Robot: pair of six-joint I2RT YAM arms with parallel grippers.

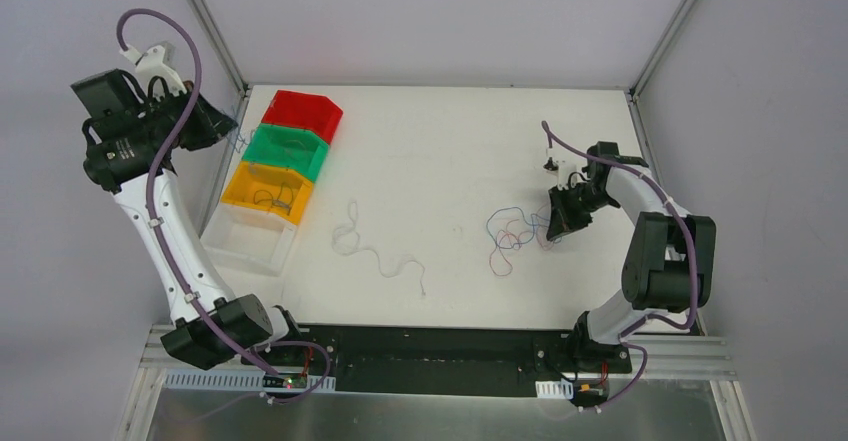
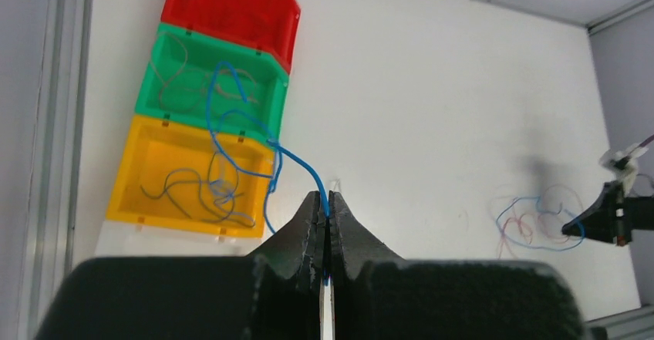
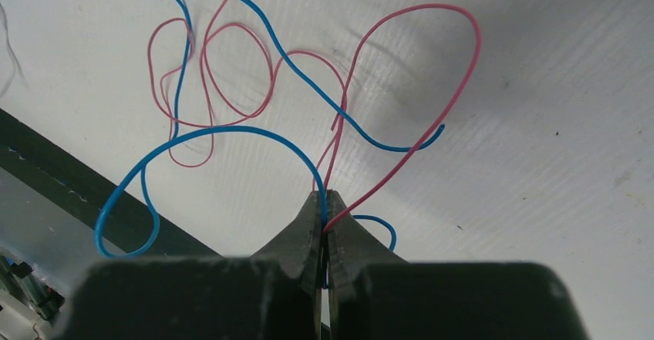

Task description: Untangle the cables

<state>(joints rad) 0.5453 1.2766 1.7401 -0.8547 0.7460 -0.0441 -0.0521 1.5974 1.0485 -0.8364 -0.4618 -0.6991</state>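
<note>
Two grippers, each pinched fully closed on cable. Left gripper [image 2: 325, 201]: one blue cable [image 2: 231, 116] is clamped at the fingertips and loops ahead of them over the green bin [image 2: 148, 85] and the yellow bin [image 2: 123, 186]. One red bin [image 2: 231, 5] lies beyond, making three coloured bins in a row. Right gripper [image 3: 325, 201]: closed on one red cable [image 3: 455, 70] and a second blue cable [image 3: 231, 129] together, both spreading ahead of the fingertips as a loose tangle on the table [image 1: 450, 141]. One white cable [image 1: 341, 244] lies apart, between the two grippers.
</note>
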